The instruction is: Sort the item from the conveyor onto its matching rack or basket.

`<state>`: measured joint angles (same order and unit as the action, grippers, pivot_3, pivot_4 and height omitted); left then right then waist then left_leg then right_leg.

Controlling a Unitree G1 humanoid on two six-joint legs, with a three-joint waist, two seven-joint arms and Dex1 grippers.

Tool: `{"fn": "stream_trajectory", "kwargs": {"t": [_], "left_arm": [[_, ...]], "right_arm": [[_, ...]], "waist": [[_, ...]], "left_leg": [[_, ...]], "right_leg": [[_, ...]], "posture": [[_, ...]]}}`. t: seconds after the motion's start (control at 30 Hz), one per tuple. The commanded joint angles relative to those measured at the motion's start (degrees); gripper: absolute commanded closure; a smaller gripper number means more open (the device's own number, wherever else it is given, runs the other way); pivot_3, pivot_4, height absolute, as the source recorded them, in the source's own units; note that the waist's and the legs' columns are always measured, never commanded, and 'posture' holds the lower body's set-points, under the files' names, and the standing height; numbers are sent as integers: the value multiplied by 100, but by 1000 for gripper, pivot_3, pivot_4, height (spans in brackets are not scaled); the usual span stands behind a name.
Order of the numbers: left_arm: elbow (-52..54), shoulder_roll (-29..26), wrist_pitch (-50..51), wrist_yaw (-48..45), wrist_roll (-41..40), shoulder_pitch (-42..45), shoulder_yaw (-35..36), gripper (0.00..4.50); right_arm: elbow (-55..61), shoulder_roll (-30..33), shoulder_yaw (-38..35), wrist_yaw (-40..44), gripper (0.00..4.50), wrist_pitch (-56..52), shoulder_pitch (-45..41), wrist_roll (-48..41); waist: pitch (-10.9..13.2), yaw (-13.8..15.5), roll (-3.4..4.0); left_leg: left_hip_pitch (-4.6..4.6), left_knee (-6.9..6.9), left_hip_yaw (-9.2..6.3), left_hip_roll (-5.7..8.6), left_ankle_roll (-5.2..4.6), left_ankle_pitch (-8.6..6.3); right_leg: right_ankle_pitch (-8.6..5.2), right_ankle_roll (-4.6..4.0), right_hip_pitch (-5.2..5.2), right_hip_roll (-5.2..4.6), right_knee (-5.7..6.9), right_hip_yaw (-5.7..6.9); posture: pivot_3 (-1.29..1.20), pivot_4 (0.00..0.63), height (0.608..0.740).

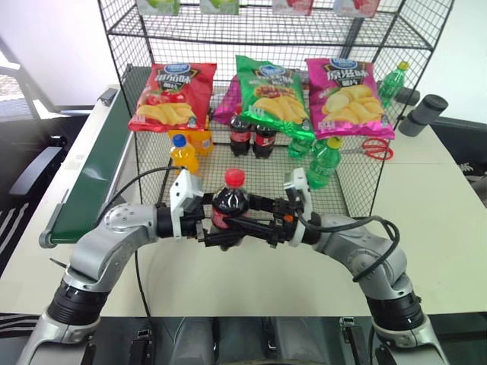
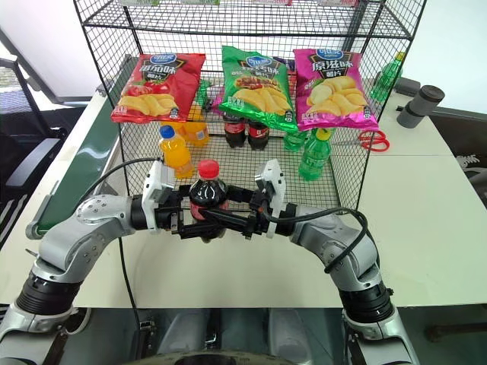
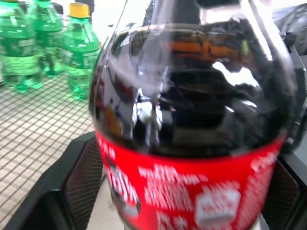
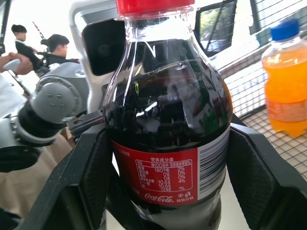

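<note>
Passing the small plastic cola bottle [image 1: 230, 204] with dark liquid, red cap and red label between the two arms looks like the step in hand: it hangs upright above the near part of the pale desk [image 1: 426, 220], just in front of the tall black wire-grid rack [image 1: 364, 186]. The right hand [image 1: 255, 225], reaching in level from the right, is clenched on the bottle's labelled lower half, its black fingers [image 4: 254, 167] pressed to both sides of the label. The left hand [image 1: 211, 226] comes in from the left with its fingers spread around the same body, and their pads seem to stand just off the plastic, so the right hand appears to carry the weight alone. The handover therefore seems nearly complete. Next, the left hand should back away to the left without brushing the bottle, and the right arm would then carry it forward. On the rack's lower mesh shelf stand an orange soda bottle [image 1: 183, 153] with a blue cap on the left, two matching cola bottles [image 1: 252, 137] in the middle, beneath the green crisp bag [image 1: 272, 95], and green bottles [image 1: 323, 161] on the right. The free spot beside the cola pair is probably the goal. The long dark green conveyor [image 1: 95, 179] runs along the far left.
</note>
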<state>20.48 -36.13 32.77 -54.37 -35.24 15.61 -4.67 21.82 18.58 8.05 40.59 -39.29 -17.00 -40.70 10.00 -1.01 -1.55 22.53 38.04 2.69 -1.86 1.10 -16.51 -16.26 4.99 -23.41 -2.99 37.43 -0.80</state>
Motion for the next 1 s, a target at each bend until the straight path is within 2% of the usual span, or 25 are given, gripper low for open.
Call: {"fn": "stream_trajectory", "kwargs": {"t": [0.03,0.17,0.23,0.37,0.53,0.83,1.0], "left_arm": [[201,-172,-52,106,-35,-343,471,20],[249,-396,-365,265,210,-1197,1003,20],[234,-295,-677,477,383,-1445,1218,20],[185,4,-1112,902,637,-1588,1449,20],[296,100,-1235,1035,667,-1735,1511,20],[383,82,-1286,991,575,-1734,1593,20],[372,73,-1273,964,569,-1687,1547,20]], "right_arm": [[-133,-157,-282,-235,1620,741,-179,429],[-655,-259,-366,-456,1620,1472,-323,1058],[-1109,-359,-267,-639,1620,2048,-399,1588],[-2195,-675,-142,-929,1620,3173,-553,2417],[-3677,-1138,-192,-1402,1620,4386,-941,3064],[-5468,-1477,-407,-2061,1620,5523,-1670,3543],[-6130,-1580,-493,-2091,1620,5763,-1932,3541]], "waist": [[0,-1,0],[0,-7,1],[1,45,1],[0,-3,1],[3,-22,5],[3,-32,7],[3,-41,7]], "left_leg": [[0,0,0,-1,0,0],[-1,0,2,-4,0,0],[-1,-1,2,-5,0,0],[-6,0,10,1,1,0],[-3,-1,12,2,1,0],[-4,-1,12,1,3,1],[-3,-1,13,2,4,1]], "right_leg": [[0,0,0,1,1,0],[0,0,-4,4,3,-4],[0,-1,-4,3,3,-4],[0,-1,-1,-21,8,-5],[0,-1,-6,-22,8,-6],[0,-1,-6,-26,11,-5],[0,-1,-5,-31,11,-4]], "posture": [[0,150,740],[0,150,740],[0,150,740],[0,150,740],[0,150,740],[0,150,740],[0,150,740]]}}
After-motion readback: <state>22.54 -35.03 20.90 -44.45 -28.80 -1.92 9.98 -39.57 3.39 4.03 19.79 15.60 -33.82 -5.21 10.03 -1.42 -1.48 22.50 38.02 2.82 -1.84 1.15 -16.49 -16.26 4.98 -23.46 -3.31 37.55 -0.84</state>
